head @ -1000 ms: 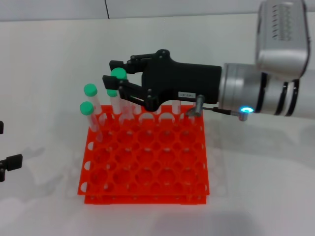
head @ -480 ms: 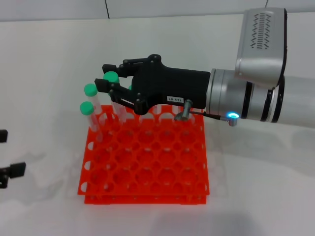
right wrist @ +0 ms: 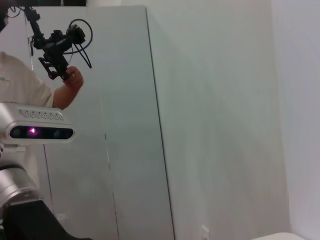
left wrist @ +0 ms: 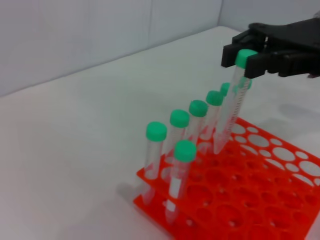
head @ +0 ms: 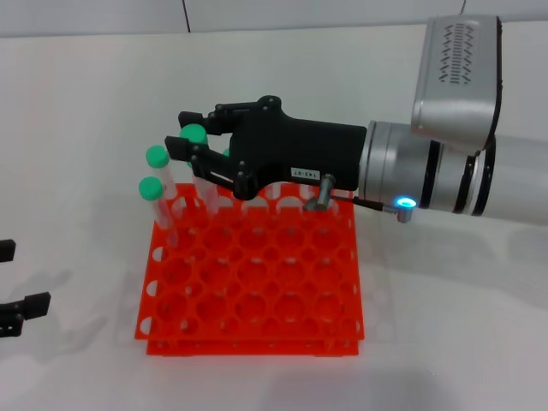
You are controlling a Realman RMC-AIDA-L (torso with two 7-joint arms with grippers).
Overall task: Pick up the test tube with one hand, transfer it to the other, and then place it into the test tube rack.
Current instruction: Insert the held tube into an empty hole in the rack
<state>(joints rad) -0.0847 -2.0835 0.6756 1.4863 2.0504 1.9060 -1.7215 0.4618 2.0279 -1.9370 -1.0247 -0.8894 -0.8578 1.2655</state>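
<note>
My right gripper (head: 190, 133), black with a small white label, is shut on the green cap of the test tube (head: 204, 188) over the back left of the orange-red rack (head: 253, 347). The tube hangs tilted, its lower end at the rack's top tier in the back row. The left wrist view shows the same gripper (left wrist: 245, 56), the tube (left wrist: 231, 110) and the rack (left wrist: 260, 205). My left gripper (head: 10, 278) is at the table's left edge, away from the rack, fingers apart and empty.
Several other green-capped tubes stand along the rack's left side and back row (head: 154, 184) (left wrist: 177, 130), close to the held tube. The right wrist view shows a wall and a person's hand far off.
My right gripper with the tube has shifted left and a little down toward the rack's back-left holes, then held still. My left gripper has come down a little.
</note>
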